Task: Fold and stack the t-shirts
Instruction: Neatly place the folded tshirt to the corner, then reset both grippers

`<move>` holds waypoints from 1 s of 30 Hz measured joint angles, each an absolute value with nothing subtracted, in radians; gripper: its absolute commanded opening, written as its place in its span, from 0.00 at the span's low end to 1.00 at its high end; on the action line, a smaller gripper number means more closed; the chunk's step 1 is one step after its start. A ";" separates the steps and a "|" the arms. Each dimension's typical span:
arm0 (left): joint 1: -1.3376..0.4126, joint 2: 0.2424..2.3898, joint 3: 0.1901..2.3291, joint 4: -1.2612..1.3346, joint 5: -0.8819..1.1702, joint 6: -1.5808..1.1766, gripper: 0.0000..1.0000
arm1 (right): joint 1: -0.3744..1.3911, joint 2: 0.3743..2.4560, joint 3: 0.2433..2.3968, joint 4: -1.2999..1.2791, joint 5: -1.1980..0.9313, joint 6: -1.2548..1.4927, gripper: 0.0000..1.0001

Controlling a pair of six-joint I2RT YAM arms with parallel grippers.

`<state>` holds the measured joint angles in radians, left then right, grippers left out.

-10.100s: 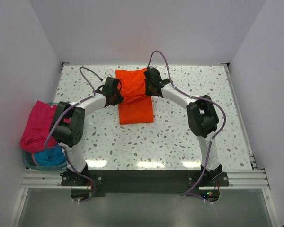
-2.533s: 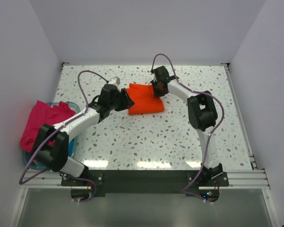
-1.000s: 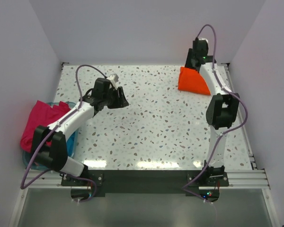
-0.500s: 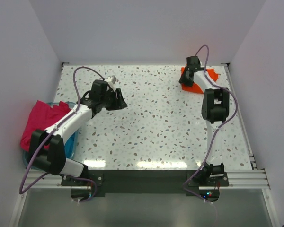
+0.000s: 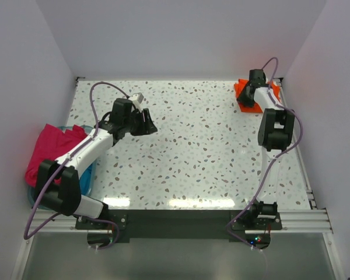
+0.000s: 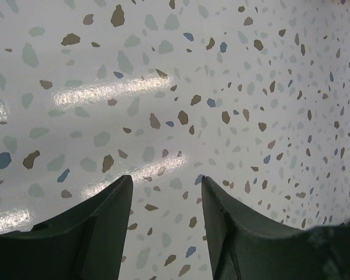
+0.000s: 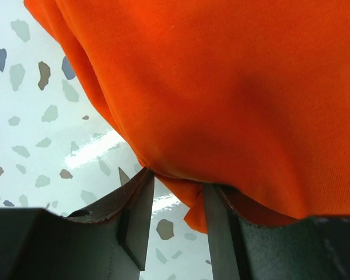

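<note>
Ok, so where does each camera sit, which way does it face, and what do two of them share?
Top external: fixed above and behind the robot, looking down on the speckled table; left claw and right claw both show.
Left wrist: mounted on the left wrist, looking down past its open claw at the table.
Right wrist: mounted on the right wrist, pressed close to the orange t-shirt, cloth between its fingers.
Shared: top external and right wrist both see the orange t-shirt.

Speckled white table (image 5: 192,151) carrying two things, light glare showing along near edge. Pale blue tub (image 5: 88,174) sitting at left edge. Folded orange t-shirt (image 5: 243,96) lying far across from tub, in far right corner.
</note>
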<state>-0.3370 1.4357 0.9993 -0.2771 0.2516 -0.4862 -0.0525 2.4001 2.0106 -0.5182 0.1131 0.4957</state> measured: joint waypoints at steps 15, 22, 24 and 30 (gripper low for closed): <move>-0.313 1.426 0.999 -0.278 0.245 -0.489 0.59 | -0.070 2.334 1.914 -0.449 -0.039 0.441 0.68; -0.233 1.351 0.999 -0.280 0.220 -0.506 0.60 | 0.036 2.135 1.796 -0.448 -0.086 0.438 0.72; -0.214 1.316 0.986 -0.279 0.202 -0.513 0.61 | 0.089 2.035 1.739 -0.427 -0.088 0.440 0.73; -0.190 1.212 0.923 -0.282 0.174 -0.542 0.61 | 0.283 1.671 1.445 -0.339 -0.076 0.464 0.74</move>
